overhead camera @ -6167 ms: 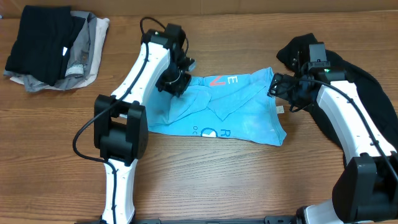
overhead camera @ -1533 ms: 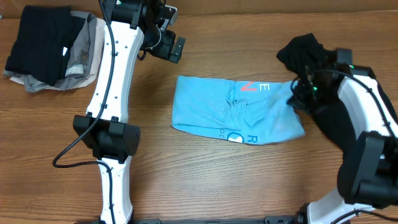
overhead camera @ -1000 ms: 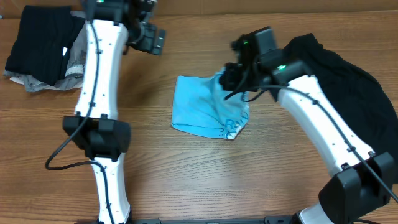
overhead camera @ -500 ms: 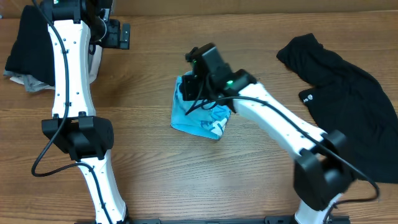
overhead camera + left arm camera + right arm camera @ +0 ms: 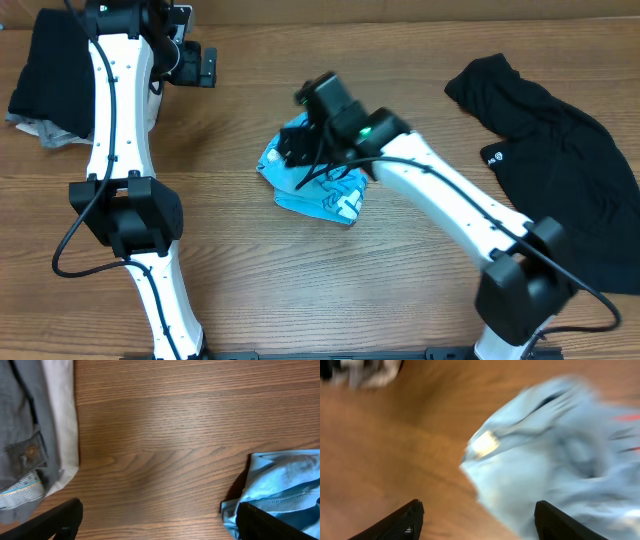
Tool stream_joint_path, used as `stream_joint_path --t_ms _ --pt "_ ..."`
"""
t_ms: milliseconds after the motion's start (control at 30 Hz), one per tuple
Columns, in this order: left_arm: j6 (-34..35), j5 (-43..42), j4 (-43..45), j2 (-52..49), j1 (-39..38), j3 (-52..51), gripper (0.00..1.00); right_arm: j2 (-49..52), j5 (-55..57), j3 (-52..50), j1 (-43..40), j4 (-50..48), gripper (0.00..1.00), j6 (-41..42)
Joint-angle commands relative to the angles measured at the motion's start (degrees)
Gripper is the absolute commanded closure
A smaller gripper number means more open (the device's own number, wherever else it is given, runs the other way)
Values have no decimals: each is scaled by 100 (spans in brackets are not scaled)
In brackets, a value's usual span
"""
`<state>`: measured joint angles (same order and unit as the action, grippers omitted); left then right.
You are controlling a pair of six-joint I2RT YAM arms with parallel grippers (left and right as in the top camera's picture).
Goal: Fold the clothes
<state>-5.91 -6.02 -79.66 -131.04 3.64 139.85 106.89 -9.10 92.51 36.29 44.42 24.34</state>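
1. Centre of the tabletop (image 5: 300, 300): the light blue T-shirt (image 5: 322, 195) lies bunched in a compact, uneven bundle. White printed characters show on its near right edge. They are creased and cannot be read.

2. The right fingers (image 5: 297, 145) sit over the far left part of this bundle. In the right wrist view, the right fingers (image 5: 395, 522) stand spread apart and pinch no cloth. That view is motion-blurred. A small pale tag (image 5: 482, 445) sits at the left edge of the T-shirt (image 5: 560, 450). No writing on the tag is legible.

3. Right side of the tabletop, well apart from the T-shirt: the black garment (image 5: 570, 160) lies spread out flat. A small white round logo (image 5: 492, 155) is printed near its left edge. Its content is too small to read.

4. Far left of the tabletop: the left fingers (image 5: 208, 68) hover just beside a pile of clothes (image 5: 30, 120). In the left wrist view, the left fingers (image 5: 55, 520) are spread wide and hold nothing, with bare wood between them. A grey garment (image 5: 20, 435) with a button (image 5: 31, 451) and a white garment (image 5: 60, 410) lie at the left of that view. The T-shirt (image 5: 285, 485) shows at its lower right.

5. Far left corner: a black folded garment (image 5: 45, 65) lies on top of the pile.
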Motion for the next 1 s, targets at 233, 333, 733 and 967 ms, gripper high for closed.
stream_joint_path --t_ms 233,333,733,967 --pt "79 -411 175 15 -120 -96 0 638 522 151 -466 -68 34 -1152" --pt "79 -409 192 15 -136 -96 0 942 610 151 -466 -199 39 -1515" --pt "79 -411 197 15 -144 -96 0 1432 1338 151 -472 -796 74 -2162" --pt "79 -411 210 15 -144 -96 0 1486 1357 151 -494 -1285 96 -2162"
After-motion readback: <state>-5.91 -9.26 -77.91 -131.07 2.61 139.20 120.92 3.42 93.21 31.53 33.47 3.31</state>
